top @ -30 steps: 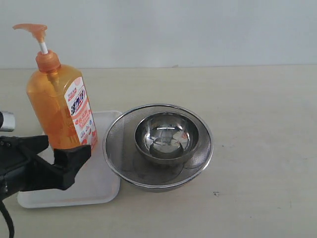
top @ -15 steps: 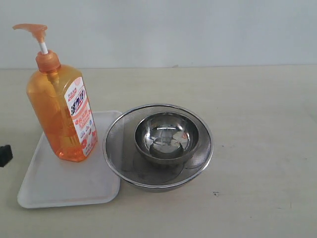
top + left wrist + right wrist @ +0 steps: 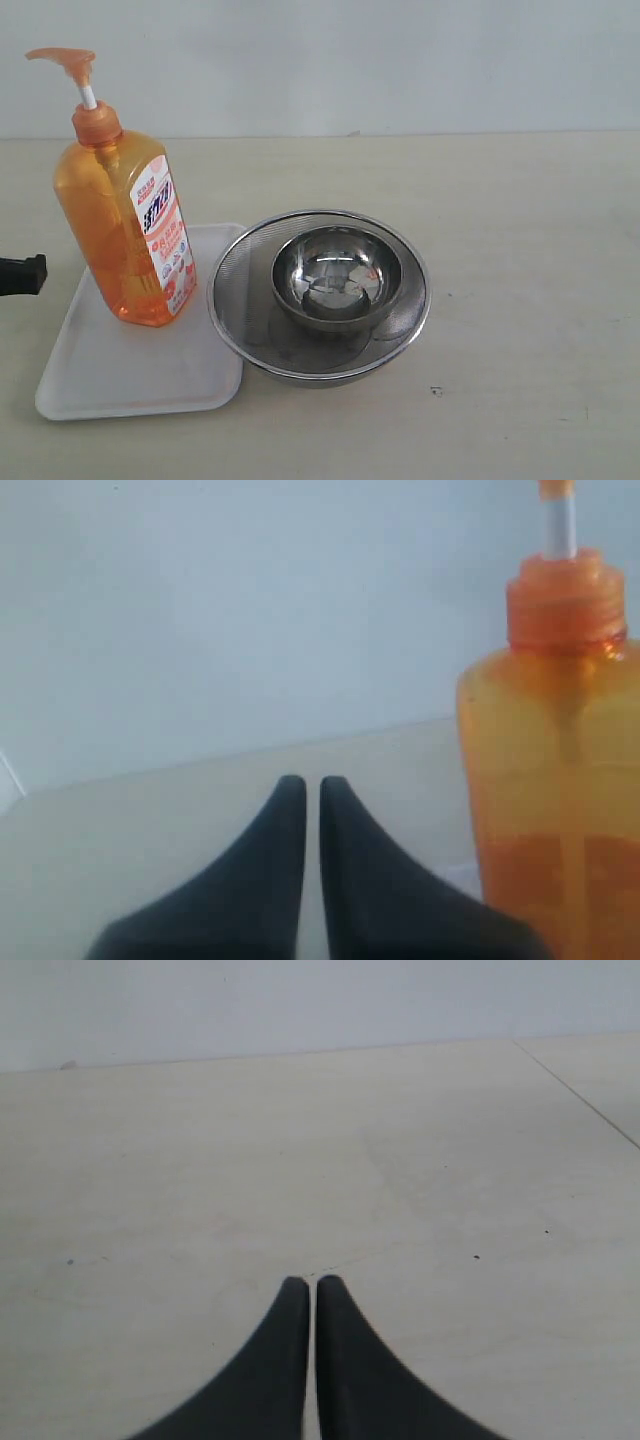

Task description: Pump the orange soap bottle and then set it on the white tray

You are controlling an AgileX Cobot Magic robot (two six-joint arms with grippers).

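So, the bottle (image 3: 125,225) is standing upright on the tray (image 3: 150,395), toward its far left corner, pump head up on the white stem, label turned toward the strainer (image 3: 245,300). That strainer sits right of the tray, rim right up against the tray's edge, with a steel bowl (image 3: 337,275) nested inside. Left wrist view is the one that tells you about the left gripper (image 3: 303,783): two black fingers pressed nearly together, only a hairline gap, nothing between them, with the bottle looming close off to one side and not touched. From the wide view you just get a black sliver of it poking in at the left edge, level with the bottle's lower half and clear of it, so you couldn't read the fingers from there. The right gripper (image 3: 302,1282) doesn't show in the wide view at all; its own camera has the fingers pinched together the same way, empty, above bare table (image 3: 330,1160). Tray, strainer and bowl I can only really make out in the wide view.
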